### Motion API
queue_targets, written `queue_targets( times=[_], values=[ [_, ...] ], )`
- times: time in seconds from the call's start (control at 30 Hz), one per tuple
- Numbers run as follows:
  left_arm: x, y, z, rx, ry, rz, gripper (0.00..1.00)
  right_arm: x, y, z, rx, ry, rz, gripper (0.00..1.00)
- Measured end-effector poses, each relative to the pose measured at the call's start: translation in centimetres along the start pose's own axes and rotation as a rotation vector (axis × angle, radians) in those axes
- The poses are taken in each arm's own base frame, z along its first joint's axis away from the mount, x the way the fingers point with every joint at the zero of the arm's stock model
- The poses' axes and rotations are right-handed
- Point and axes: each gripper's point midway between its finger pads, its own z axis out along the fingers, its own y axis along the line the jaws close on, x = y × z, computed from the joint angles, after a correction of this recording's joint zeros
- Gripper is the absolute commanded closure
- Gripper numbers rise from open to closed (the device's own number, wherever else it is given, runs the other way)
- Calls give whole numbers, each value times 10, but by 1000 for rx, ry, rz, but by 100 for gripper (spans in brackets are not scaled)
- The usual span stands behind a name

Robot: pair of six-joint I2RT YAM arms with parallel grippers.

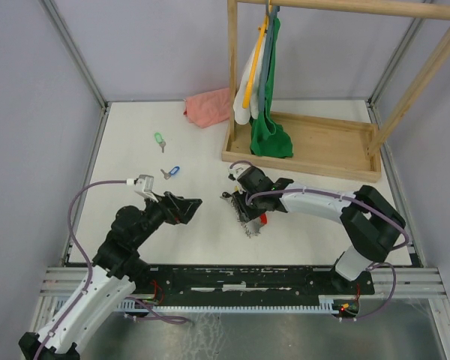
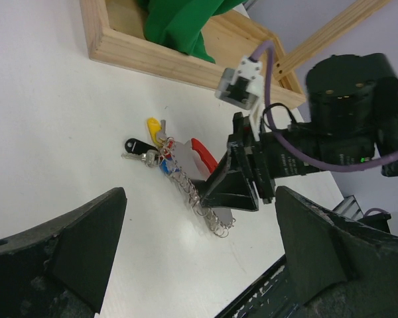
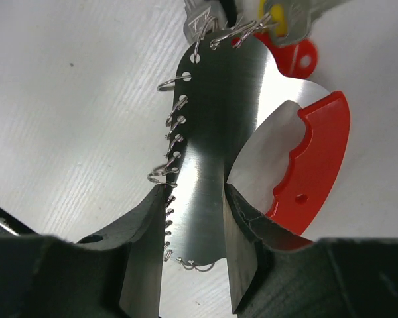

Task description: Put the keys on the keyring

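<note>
The keyring (image 1: pixel 249 217) lies at the table's middle: a shiny metal strip (image 3: pixel 212 132) with small wire rings along one edge and a red loop (image 3: pixel 315 159). A yellow-headed key (image 2: pixel 154 126) and a black-headed key (image 2: pixel 138 144) hang on it. My right gripper (image 3: pixel 192 218) is shut on the strip, one finger on each edge; it also shows in the top view (image 1: pixel 244 201). The blue key (image 1: pixel 170 172) and the green key (image 1: pixel 159 139) lie loose at the back left. My left gripper (image 1: pixel 186 208) is open and empty, pointing at the keyring (image 2: pixel 199 199) from the left.
A wooden rack with a tray base (image 1: pixel 322 154) stands at the back right, with a green cloth (image 1: pixel 270 135) and hangers on it. A pink cloth (image 1: pixel 208 107) lies at the back. The right arm (image 1: pixel 322 204) reaches in from the right.
</note>
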Motion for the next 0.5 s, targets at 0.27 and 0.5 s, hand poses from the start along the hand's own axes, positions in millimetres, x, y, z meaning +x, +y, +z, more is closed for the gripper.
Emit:
queue_targets(
  times=[0.27,0.5],
  values=[
    [17,8,36,37,2,-90,5,-20,13,-34,-96,-149,-123,75],
    [31,10,73,82,52,-105,10,-42,10,-57,-163,-264,-187,76]
  ],
)
